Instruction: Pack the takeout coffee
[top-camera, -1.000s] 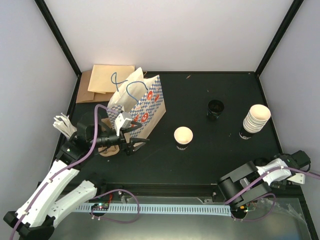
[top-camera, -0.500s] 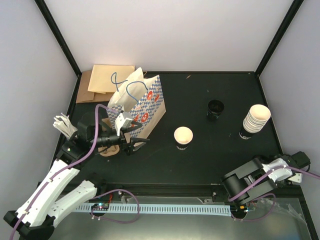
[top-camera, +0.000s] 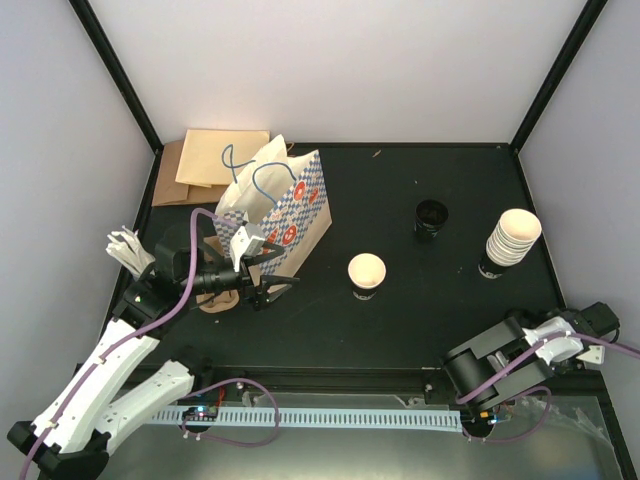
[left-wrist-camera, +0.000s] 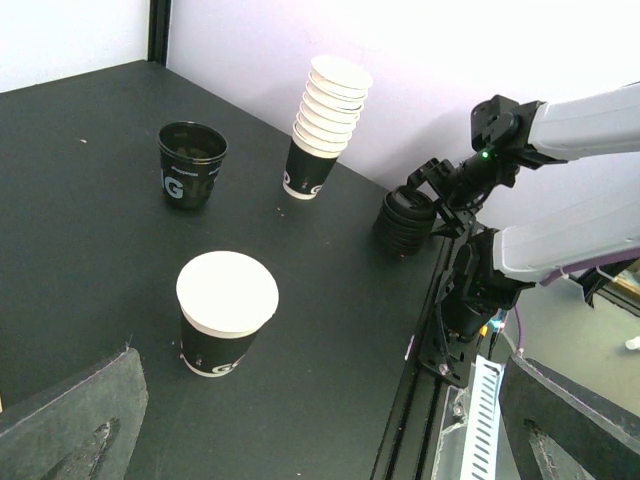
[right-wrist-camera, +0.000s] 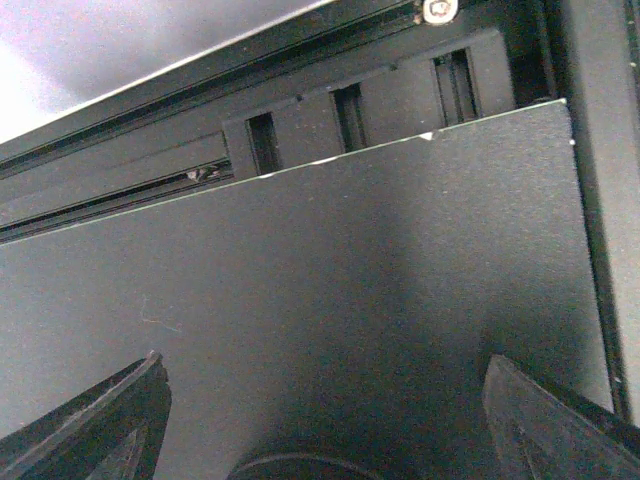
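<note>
Cup (top-camera: 366, 272) stands upright and uncovered at centre of the surface, well apart from checked bag (top-camera: 290, 205) toward the left edge and cup stack (top-camera: 511, 238) nr the right edge. Left gripper (top-camera: 278, 272), jaws wide & empty, hangs just beside the bag; right gripper (right-wrist-camera: 325, 430), jaws also wide, sits low over the near right corner.

two lone cups apart from checked bag (top-camera: 292, 205)

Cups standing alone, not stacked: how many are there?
2. A cream-inside cup mid-table, and a dark-inside cup farther back toward the stack. The bag might hide more.
</note>
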